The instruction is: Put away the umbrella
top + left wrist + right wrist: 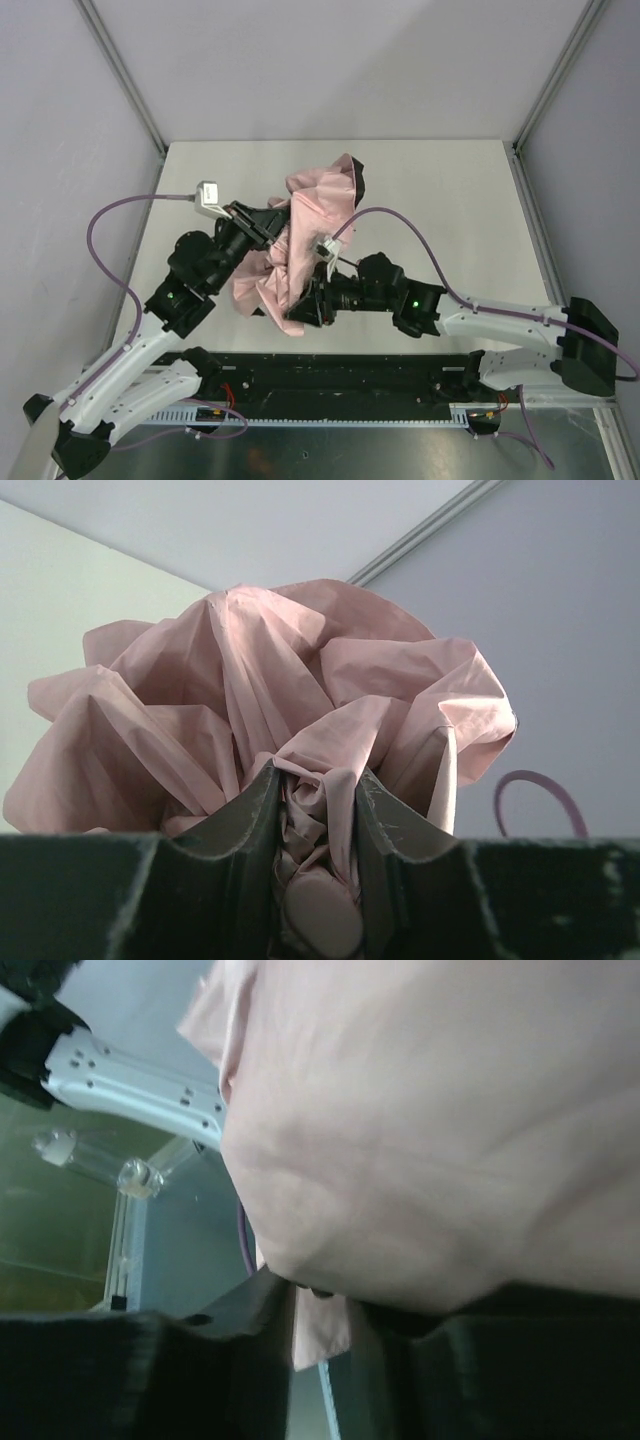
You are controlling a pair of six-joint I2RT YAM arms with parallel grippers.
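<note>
Two tools were at the umbrella [300, 680]: left tool [316, 780] clamped its fabric; right tool [318, 1305] had an unclear grip, so cloth above it could slip.

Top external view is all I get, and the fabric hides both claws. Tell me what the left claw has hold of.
Observer: In the left wrist view, the left claw is shut on the umbrella, with bunched pink fabric squeezed between its fingers.
Operator: Say what else sits in that grip.
Observer: A smooth, pale pink rounded piece sits low between the fingers. I cannot tell which part it is.
Operator: Now report the right claw.
Observer: In its wrist view, a narrow fabric flap hangs between the fingers of the right claw. I cannot tell whether it is pinched.
</note>
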